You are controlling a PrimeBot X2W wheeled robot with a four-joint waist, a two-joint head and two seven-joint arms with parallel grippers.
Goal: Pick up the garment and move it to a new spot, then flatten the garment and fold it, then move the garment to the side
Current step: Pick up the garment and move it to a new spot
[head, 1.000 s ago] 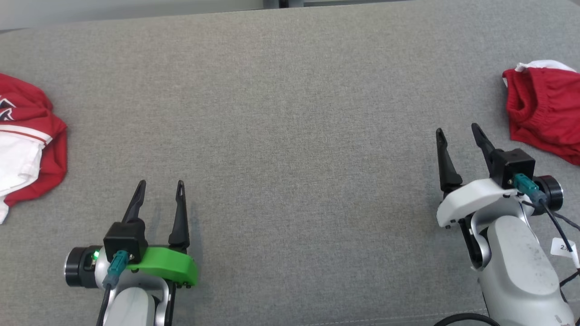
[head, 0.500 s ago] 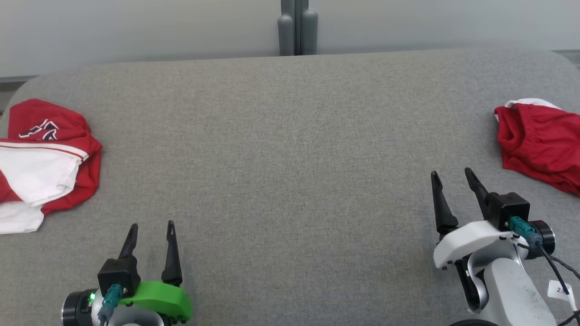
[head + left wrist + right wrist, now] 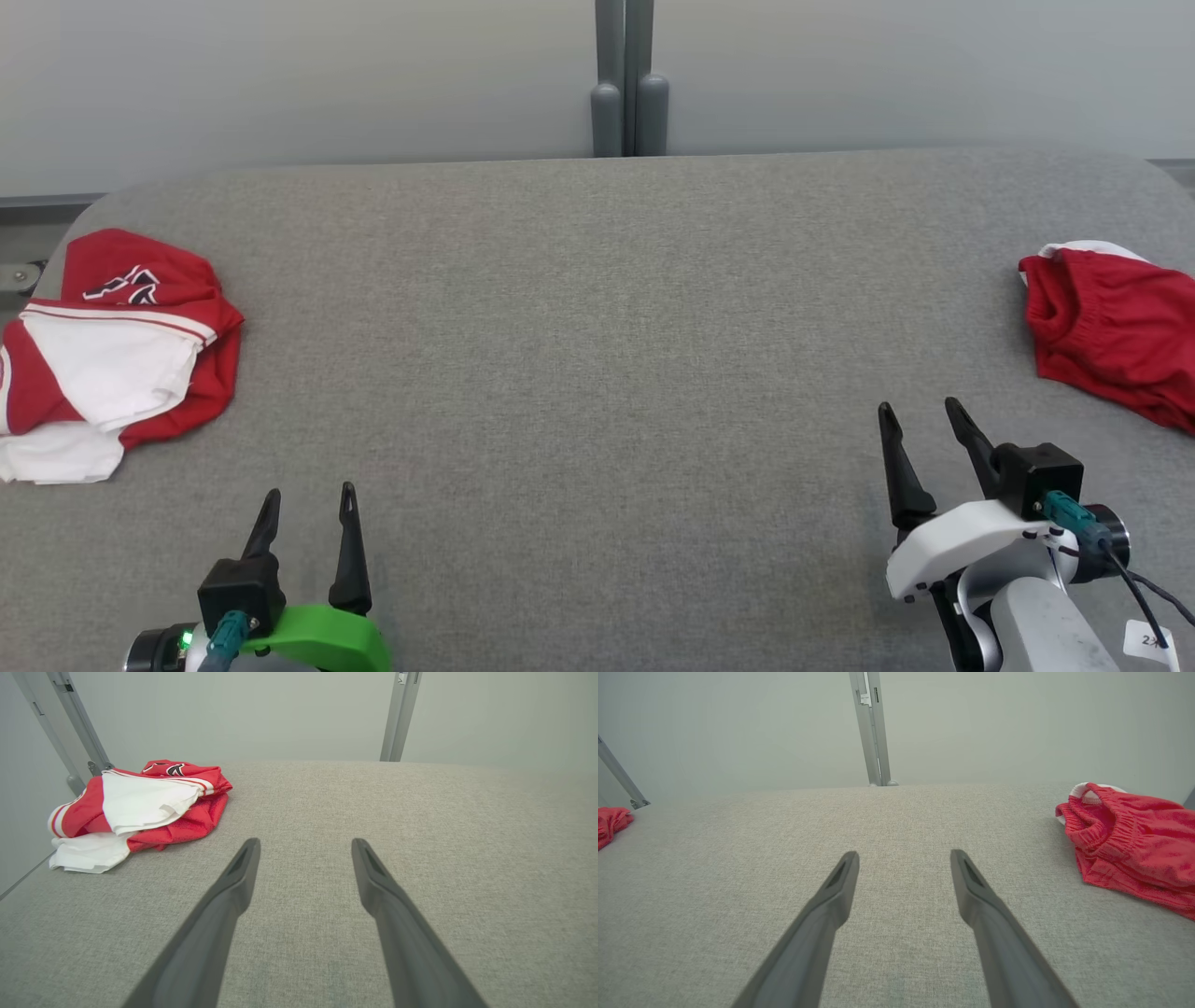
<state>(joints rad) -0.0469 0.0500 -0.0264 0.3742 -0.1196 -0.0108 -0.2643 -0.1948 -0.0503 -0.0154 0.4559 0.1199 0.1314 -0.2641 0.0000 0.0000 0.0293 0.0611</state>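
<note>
head view, red-and-white garment (image 3: 121,364), illegible black emblem (image 3: 126,283), tag (image 3: 1146,642) marked "2"

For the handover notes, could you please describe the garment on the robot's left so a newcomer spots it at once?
Start from the grey padded table and go to its left end, ahead of the left gripper. A crumpled red and white garment lies there. Unlike the mostly red garment with a gathered waistband at the right end, it shows broad white panels and a dark logo.
</note>
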